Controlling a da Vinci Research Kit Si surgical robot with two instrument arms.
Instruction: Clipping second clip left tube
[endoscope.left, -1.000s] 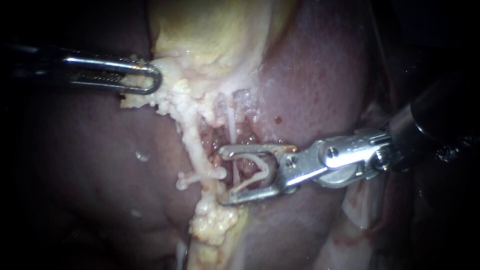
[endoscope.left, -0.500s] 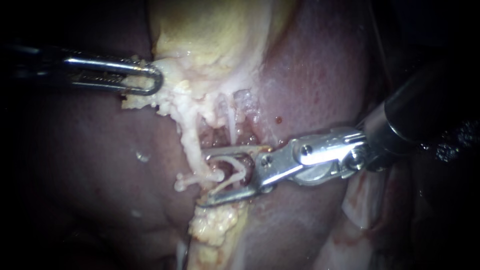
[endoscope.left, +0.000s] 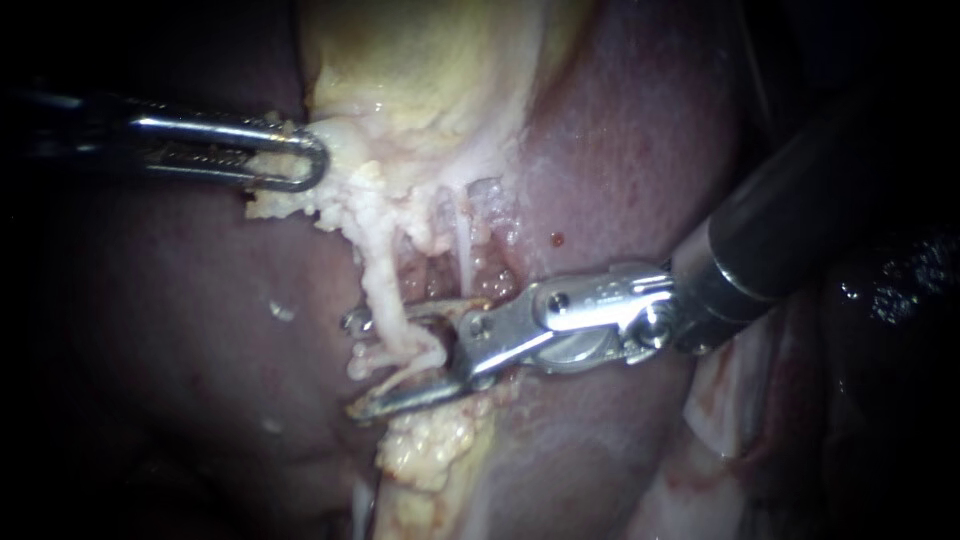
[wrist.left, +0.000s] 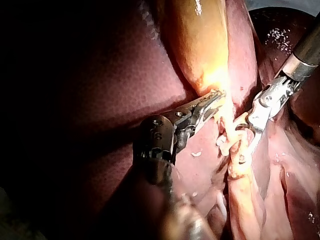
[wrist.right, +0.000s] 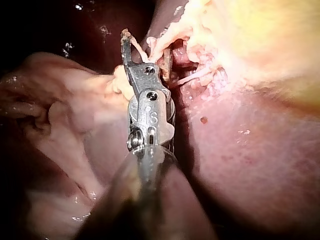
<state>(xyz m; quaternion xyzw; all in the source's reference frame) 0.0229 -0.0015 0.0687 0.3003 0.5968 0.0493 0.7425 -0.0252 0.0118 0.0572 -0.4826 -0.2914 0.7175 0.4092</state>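
Jaws of the right instrument (endoscope.left: 370, 362) stand open astride the left tube (endoscope.left: 385, 300), one above and one below it; its shaft slopes in from upper right. The left instrument (endoscope.left: 310, 162) lies level, jaws closed on the pale lower edge of the gallbladder (endoscope.left: 420, 70), beside the liver (endoscope.left: 620, 130).

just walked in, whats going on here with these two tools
My left instrument grips the pale fatty tissue at the lower edge of the gallbladder, with its jaws shut on it. My right instrument has its jaws open, one on each side of the pale tube that runs down over the liver. They have not yet closed on it.
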